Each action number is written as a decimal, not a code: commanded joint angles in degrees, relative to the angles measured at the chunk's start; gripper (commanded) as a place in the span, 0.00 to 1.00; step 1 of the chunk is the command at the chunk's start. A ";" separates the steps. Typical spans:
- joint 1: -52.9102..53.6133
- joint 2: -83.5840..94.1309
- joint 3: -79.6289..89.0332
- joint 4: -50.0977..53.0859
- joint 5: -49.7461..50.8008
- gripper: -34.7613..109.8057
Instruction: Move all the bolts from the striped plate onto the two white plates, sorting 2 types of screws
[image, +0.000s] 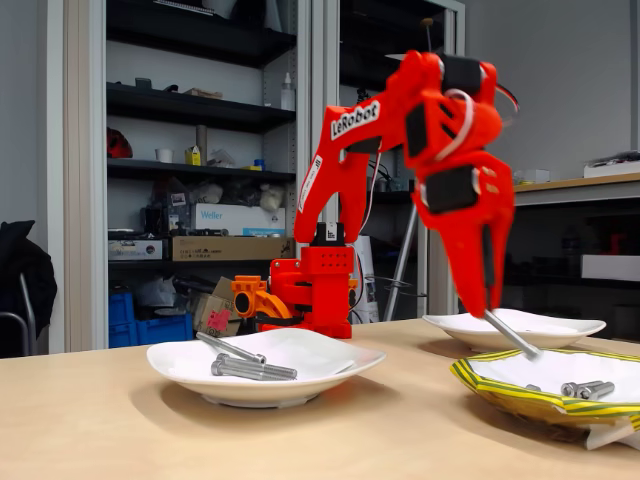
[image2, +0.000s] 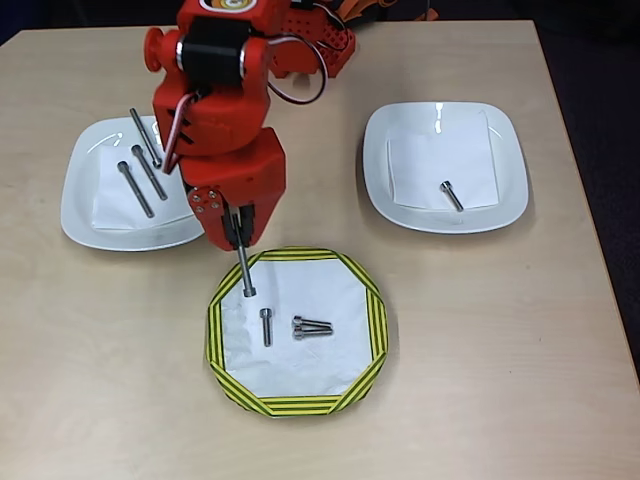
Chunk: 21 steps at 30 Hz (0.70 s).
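A: Why is the orange hand (image2: 240, 228) over the yellow-and-green striped plate (image2: 372, 330)?

B: It's clamped on a long slim silver bolt (image2: 244, 272), tip hanging above the plate. Likely bound for the left white plate (image2: 78, 215), where long ones lie; short ones go right.

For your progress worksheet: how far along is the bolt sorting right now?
Done: three long bolts lie on the left white plate and one short bolt on the right white plate. In hand: the gripper holds a long bolt over the striped plate. Left: the bolts lying there.
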 joint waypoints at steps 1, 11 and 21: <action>3.87 8.26 3.43 2.99 -2.64 0.24; 20.65 17.67 14.85 5.27 -15.29 0.24; 29.27 13.54 20.30 -1.05 -22.15 0.24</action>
